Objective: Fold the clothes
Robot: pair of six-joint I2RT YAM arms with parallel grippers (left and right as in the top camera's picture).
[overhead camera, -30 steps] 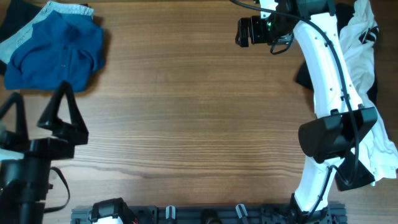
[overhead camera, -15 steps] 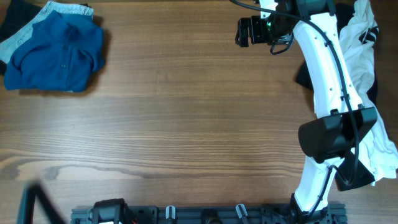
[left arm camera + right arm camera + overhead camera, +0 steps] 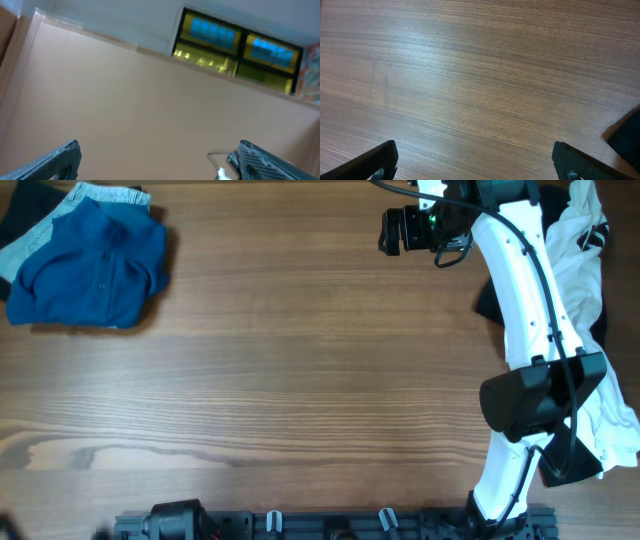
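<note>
The clothes, a deep teal-blue shirt [image 3: 95,265], lie as a compact wrinkly bundle at the table's far left corner, partly on top of pale-blue jeans [image 3: 28,248]. My right gripper [image 3: 392,230] hovers at the far side right of centre, well away from the shirt. In the right wrist view that gripper [image 3: 475,160] stands open over bare wood with nothing between its fingers. My left gripper [image 3: 160,160] is almost out of the overhead view, with just its fingertips showing at the near left corner. In the left wrist view it is open and empty, aimed up at a tan wall.
A white garment with black cloth [image 3: 585,270] lies along the right edge, under and beside the right arm [image 3: 525,310]. A dark cloth edge [image 3: 627,137] shows at the right of the right wrist view. The arm bases and rail [image 3: 330,525] line the near edge.
The left arm has pulled back from the near left of the table and almost left the overhead view. The right arm and the shirt have not moved.
</note>
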